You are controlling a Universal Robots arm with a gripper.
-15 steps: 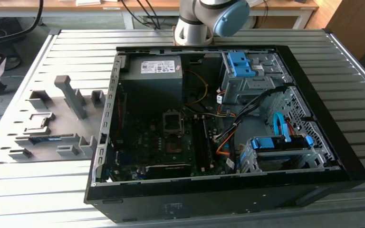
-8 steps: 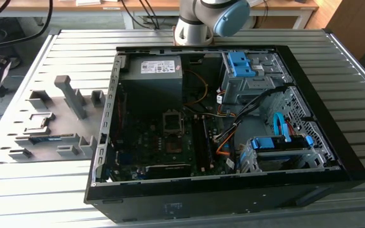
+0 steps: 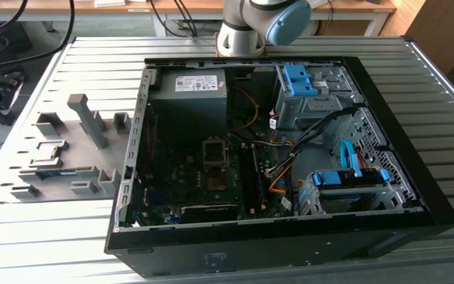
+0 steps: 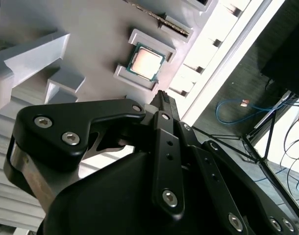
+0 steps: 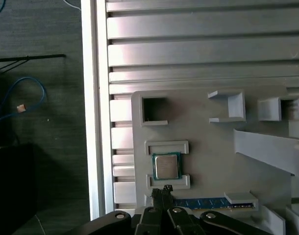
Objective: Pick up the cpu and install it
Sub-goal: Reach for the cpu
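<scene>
- cpu (image 5: 165, 166): silvery square chip; lies flat in a framed pocket of the grey fixture plate (image 5: 208, 152); nothing grips it
- gripper (image 5: 161, 188): black fingers closed tip to tip; nothing held; in both wrist views the tips appear just beside the pocket's frame, apart from the chip
- memory stick (image 5: 203, 201): on the plate, near the pocket
- computer case (image 3: 274, 251): open; on the slatted table (image 3: 93, 50), to the exterior view's right of the plate

Both wrist views look closely down at the cpu (image 4: 146, 61) (image 5: 165, 166).
</scene>
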